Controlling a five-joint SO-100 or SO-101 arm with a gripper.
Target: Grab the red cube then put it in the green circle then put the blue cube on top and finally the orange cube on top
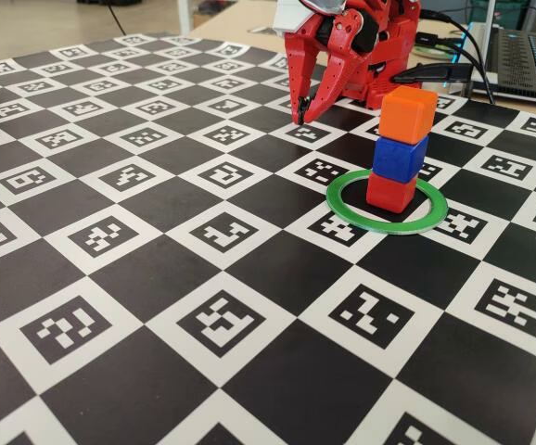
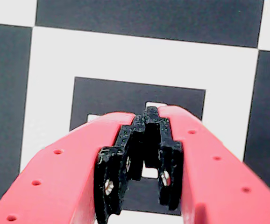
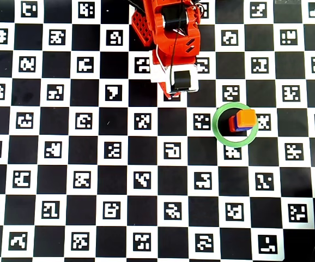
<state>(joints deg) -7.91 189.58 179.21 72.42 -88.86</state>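
Inside green circle (image 1: 342, 206), cubes sit stacked; end effector (image 1: 301, 117) closed, empty.

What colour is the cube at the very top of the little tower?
Bright orange: the orange cube tops the stack, clearest in the fixed view.

Robot arm (image 3: 168, 38): red printed plastic shell, white wrist section, black cable. Gripper (image 2: 146, 114): red perforated fingers, black toothed pads (image 2: 167, 154), visible screws.

No readable text, brand or number; checkered board (image 1: 203, 199) carries only coded square markers.
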